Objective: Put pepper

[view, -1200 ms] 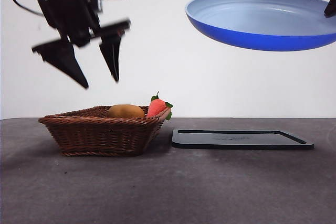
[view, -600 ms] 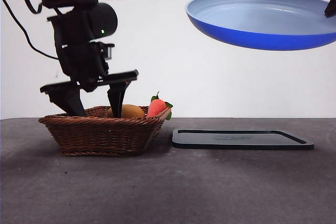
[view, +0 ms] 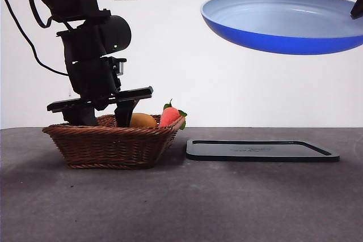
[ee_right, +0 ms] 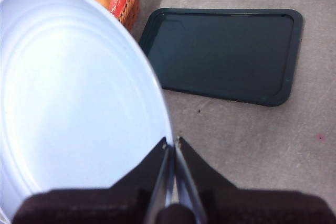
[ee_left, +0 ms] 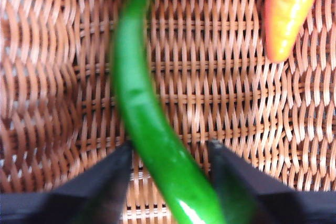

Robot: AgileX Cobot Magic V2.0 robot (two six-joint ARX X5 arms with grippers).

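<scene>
Left claw (view: 102, 118): lowered into the basket (view: 110, 143) at the desk's left side; its tips are hidden behind the basket wall in the front view. In the left wrist view (ee_left: 168, 174) the jaws are seen spread apart, one on each side of the pepper, with a gap between each jaw and the pepper; contact cannot be made out.

Pepper (ee_left: 149, 129): lying on the woven floor of the basket, between the two jaws. Its thin end is blurred and its thick end is cut off at the frame's edge. It is not seen in the front view, being hidden below the basket rim.

Right claw (ee_right: 171, 148): closed narrowly on the rim of the blue plate (view: 283, 21), which is held high in the air, tilted, above the black tray (view: 261, 150). Only a dark tip of this arm is seen in the front view.

Other basket contents: a red-orange vegetable (view: 169, 115) with green leaves leans at the basket's rim; a yellow-brown oval one (view: 143, 121) is partly hidden behind the left claw.

Desk (view: 227, 202): dark grey; the tray lies flat just beside the basket.
</scene>
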